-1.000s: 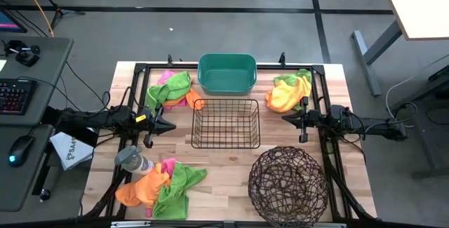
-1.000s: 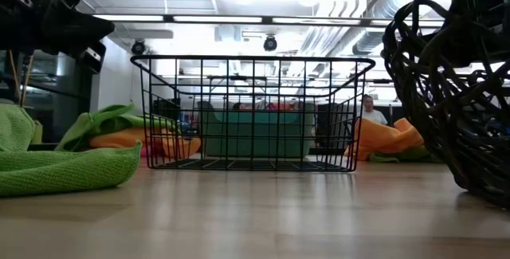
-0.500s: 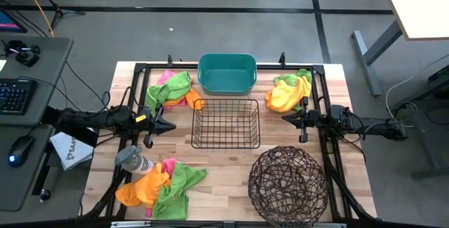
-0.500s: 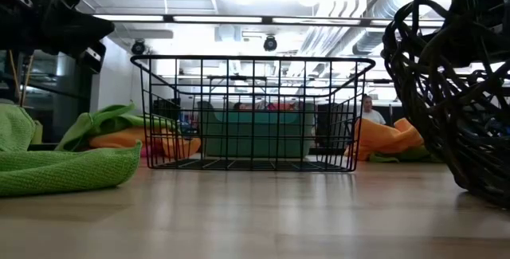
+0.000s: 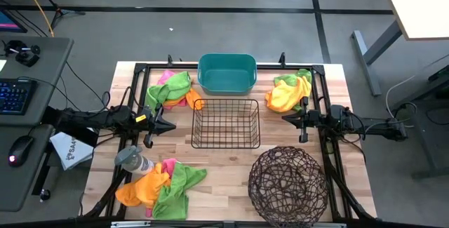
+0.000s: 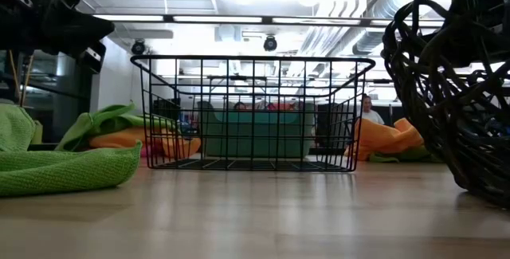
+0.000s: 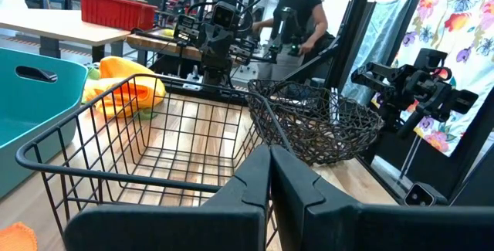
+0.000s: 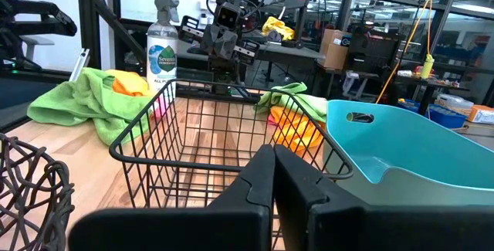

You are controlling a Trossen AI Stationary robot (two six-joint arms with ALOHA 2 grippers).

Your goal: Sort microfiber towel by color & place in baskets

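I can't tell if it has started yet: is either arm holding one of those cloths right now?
No. Both grippers, left and right, are shut on nothing beside the wire basket; the cloths lie untouched.

You have three heaps of microfiber towels on the table — one (image 5: 170,90) of lime green, pink and orange at the far left, beside the teal tub (image 5: 226,73); one (image 5: 289,92) of orange and green at the far right; one (image 5: 161,184) of orange, green and pink at the near left. The tub sits at the far edge, holding nothing. The black wire basket (image 5: 226,123) stands just in front of it, mid-table — also holding nothing. The round twig basket (image 5: 288,184) sits near right.
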